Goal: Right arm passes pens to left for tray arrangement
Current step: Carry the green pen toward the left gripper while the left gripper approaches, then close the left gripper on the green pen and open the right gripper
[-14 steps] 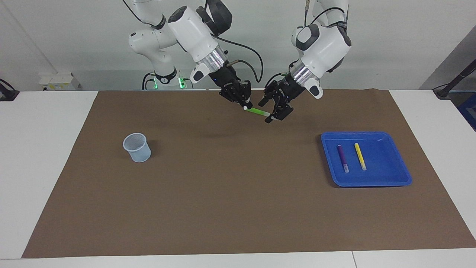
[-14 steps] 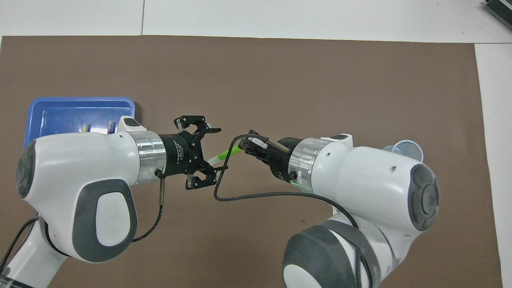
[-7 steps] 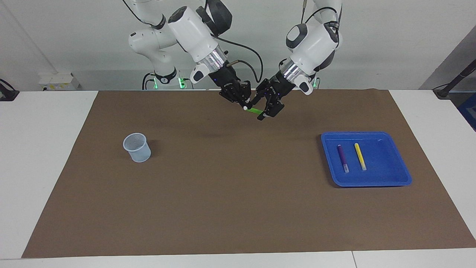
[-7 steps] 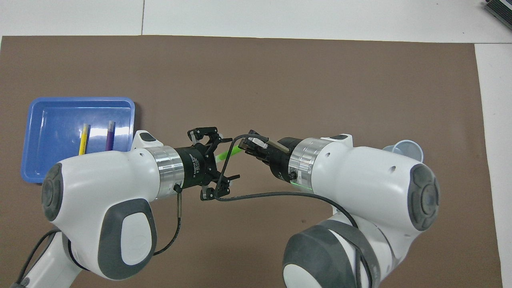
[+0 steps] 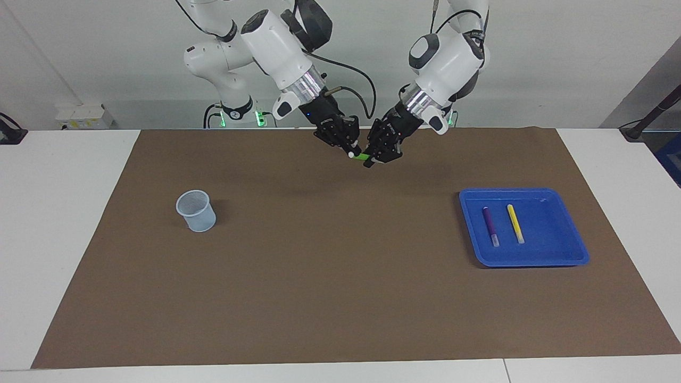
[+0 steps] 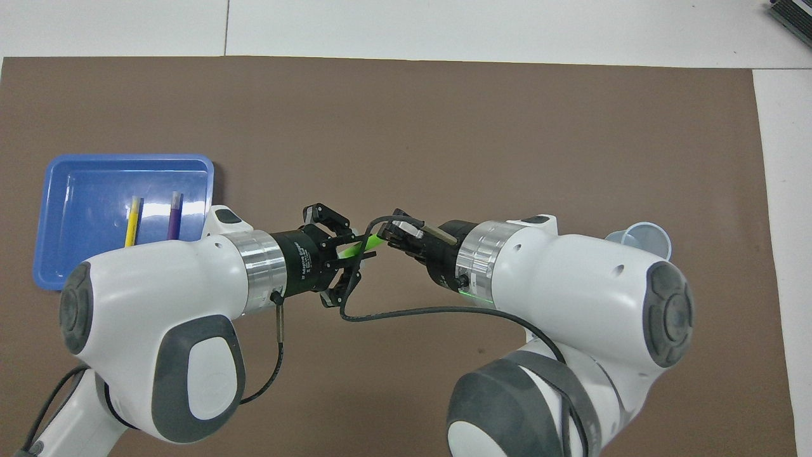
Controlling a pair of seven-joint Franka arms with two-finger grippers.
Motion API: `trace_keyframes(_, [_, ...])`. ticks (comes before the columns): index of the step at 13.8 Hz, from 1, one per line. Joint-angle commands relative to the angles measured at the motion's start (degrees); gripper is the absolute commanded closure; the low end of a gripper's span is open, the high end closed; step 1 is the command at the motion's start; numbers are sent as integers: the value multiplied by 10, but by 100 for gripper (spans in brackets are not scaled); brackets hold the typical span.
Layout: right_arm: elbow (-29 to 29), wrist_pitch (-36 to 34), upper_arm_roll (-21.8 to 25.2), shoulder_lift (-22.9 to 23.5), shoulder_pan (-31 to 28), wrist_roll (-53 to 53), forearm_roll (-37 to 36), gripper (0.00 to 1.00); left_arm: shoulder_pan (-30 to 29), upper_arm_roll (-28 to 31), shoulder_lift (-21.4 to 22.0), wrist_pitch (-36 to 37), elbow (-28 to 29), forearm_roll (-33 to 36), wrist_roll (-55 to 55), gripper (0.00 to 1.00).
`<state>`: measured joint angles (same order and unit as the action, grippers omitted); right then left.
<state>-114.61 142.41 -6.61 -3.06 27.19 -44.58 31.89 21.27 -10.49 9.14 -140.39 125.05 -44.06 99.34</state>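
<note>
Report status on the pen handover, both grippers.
Right gripper shut on green pen, mid-air over the mat. Left gripper closed onto the pen's free end. Purple pen and yellow pen in tray. Nothing in the way.

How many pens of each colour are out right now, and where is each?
Purple pen: 1, in the tray.
Yellow pen: 1, in the tray.
Green pen: 1, in the air between the right gripper and left gripper.
Total: 3 pens.
</note>
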Motion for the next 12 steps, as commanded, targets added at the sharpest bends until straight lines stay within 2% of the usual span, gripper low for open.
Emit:
trace_keyframes(1, [-3, 15, 0, -1, -3, 6, 12, 100, 2, -2, 21, 19, 16, -1, -11, 98])
trace_keyframes(5, [-2, 13, 0, 0, -6, 12, 13, 100, 1, -1, 28, 40, 15, -1, -36, 100])
trace_keyframes(6, [-1, 11, 0, 0, -7, 9, 15, 70, 1, -1, 33, 48, 16, -1, -36, 100])
trace_keyframes(7, [0, 10, 0, 0, -7, 8, 18, 4, 0, -1, 33, 50, 16, -1, -38, 100])
trace_keyframes(8, [3, 7, 0, 0, -8, 10, 18, 0, 0, -1, 33, 51, 15, -1, -38, 100])
trace_keyframes(10, [4, -5, 2, 0, -11, 15, 14, 0, -11, -1, 33, 61, 15, -1, -62, 100])
trace_keyframes(12, [18, -67, 5, -2, -24, 16, -1, 0, -36, -1, 34, 106, 10, -1, -134, 100])
